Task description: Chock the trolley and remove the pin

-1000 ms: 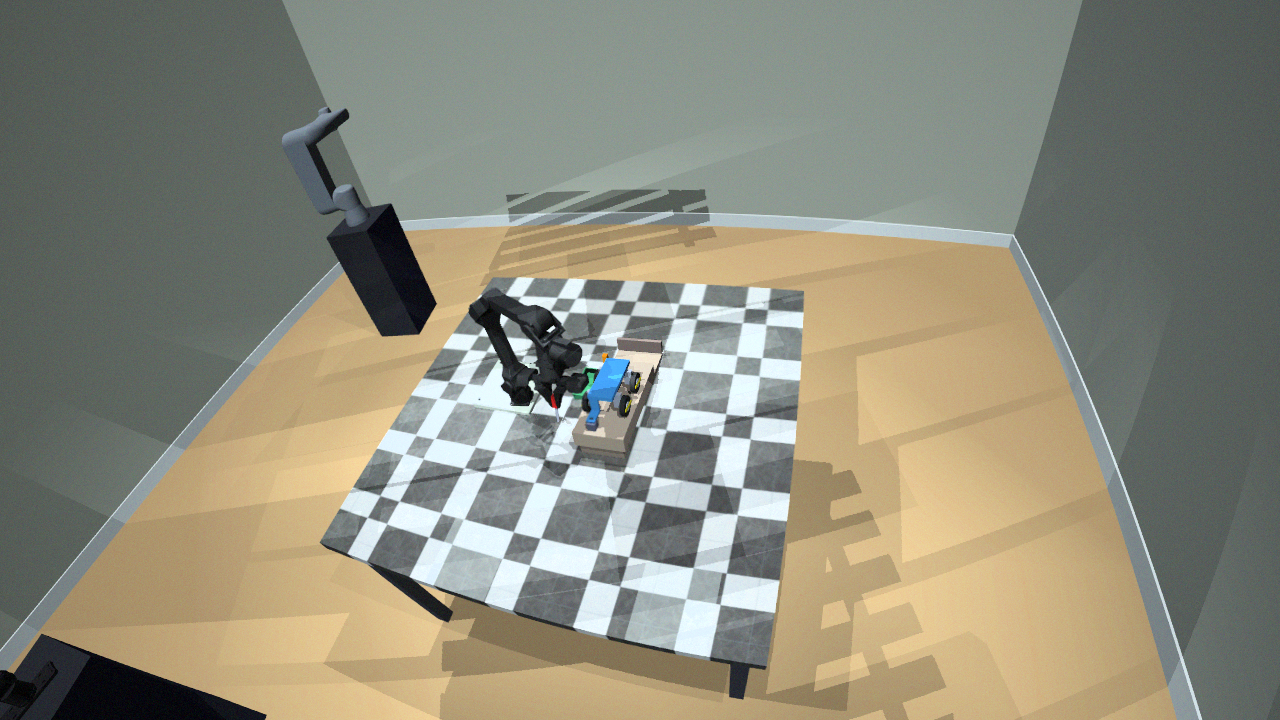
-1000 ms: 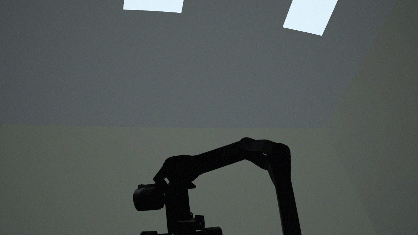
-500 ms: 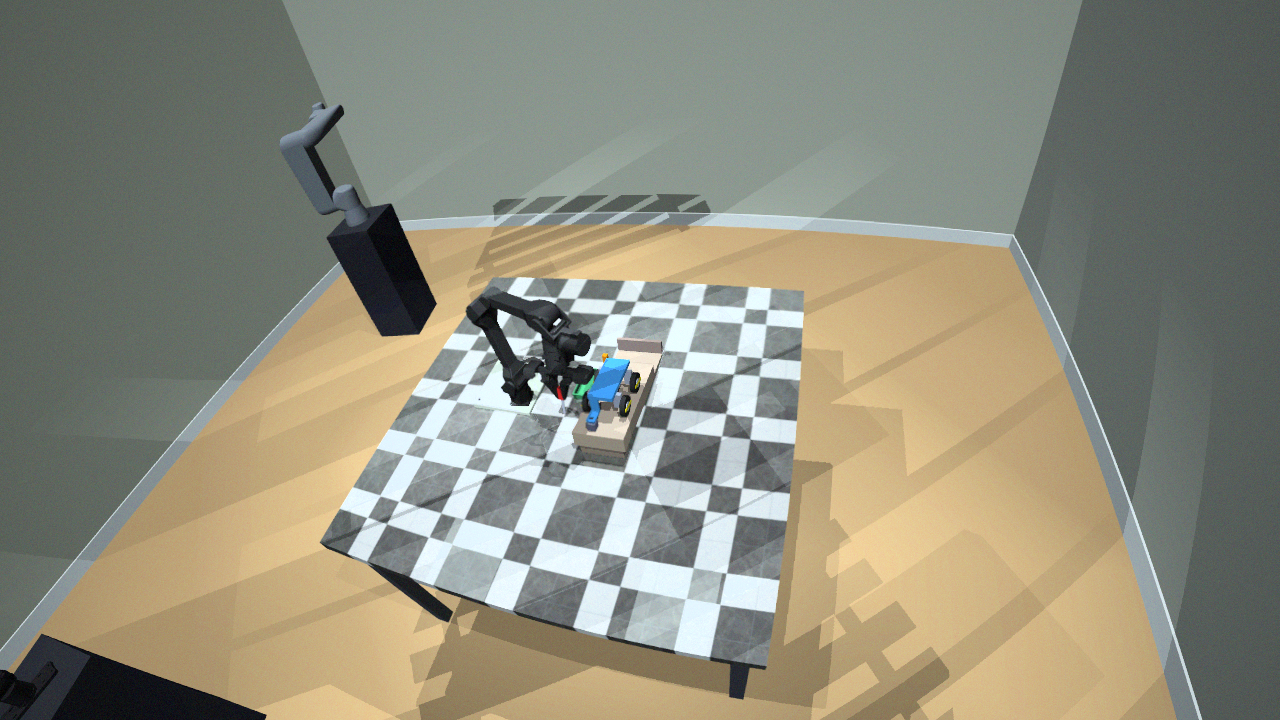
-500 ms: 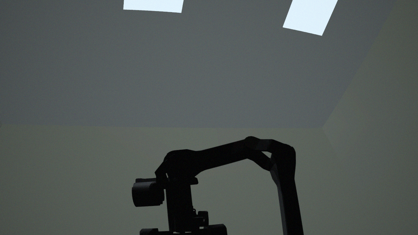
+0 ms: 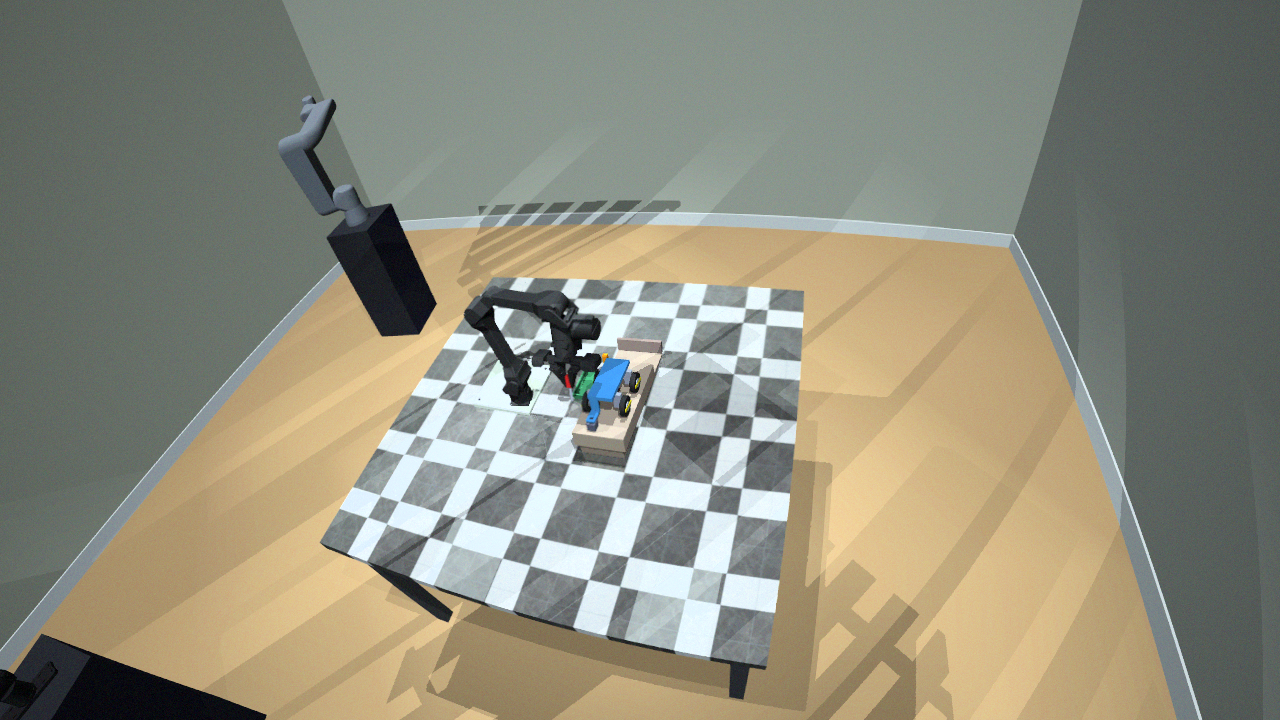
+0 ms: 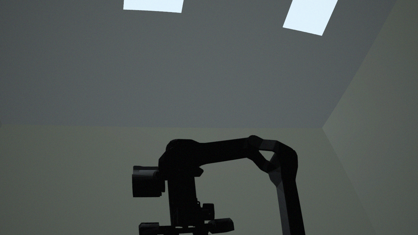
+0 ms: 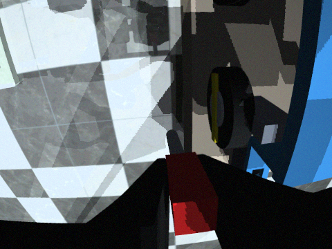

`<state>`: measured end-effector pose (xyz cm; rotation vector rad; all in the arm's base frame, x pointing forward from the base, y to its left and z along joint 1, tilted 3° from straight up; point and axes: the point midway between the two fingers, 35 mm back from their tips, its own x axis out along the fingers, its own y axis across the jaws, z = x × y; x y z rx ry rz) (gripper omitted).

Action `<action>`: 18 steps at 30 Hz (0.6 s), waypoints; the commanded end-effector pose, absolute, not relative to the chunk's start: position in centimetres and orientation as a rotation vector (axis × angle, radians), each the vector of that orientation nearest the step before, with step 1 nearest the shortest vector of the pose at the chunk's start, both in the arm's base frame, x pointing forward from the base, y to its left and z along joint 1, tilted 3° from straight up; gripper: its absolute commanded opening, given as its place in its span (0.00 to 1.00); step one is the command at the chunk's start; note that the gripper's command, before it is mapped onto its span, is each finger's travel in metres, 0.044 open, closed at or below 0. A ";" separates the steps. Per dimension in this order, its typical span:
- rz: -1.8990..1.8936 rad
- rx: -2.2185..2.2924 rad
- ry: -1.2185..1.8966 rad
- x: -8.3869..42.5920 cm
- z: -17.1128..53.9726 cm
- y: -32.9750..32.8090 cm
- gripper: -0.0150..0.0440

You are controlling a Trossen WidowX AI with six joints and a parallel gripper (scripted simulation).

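My gripper (image 5: 566, 376) (image 7: 180, 164) is shut on the red head of the stop pin (image 5: 567, 382) (image 7: 194, 180). The pin's dark shaft points away from the fingers, free of the ramp, beside its side edge. The blue trolley (image 5: 611, 379) (image 7: 319, 76) stands on the beige ramp (image 5: 604, 438) (image 7: 198, 131); one wheel (image 7: 228, 107) shows in the wrist view. The green tray (image 5: 583, 385) lies between the gripper and the ramp in the top view. The chock's orange handle (image 5: 604, 357) shows beyond the trolley; its base and any contact with a wheel are hidden.
The ramp has a raised end board (image 5: 640, 345) at its far end. The arm's base stands on a pale plate (image 5: 490, 394) left of the ramp, on the checkered table (image 5: 572, 528). The exterior view shows the upper part of the arm only.
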<state>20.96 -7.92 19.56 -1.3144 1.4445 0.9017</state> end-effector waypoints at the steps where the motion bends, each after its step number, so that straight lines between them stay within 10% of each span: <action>1: 0.901 -1.313 1.453 21.1 19.3 -6.6 0.25; 18: 0.905 -1.308 1.449 21.9 18.4 -0.8 0.25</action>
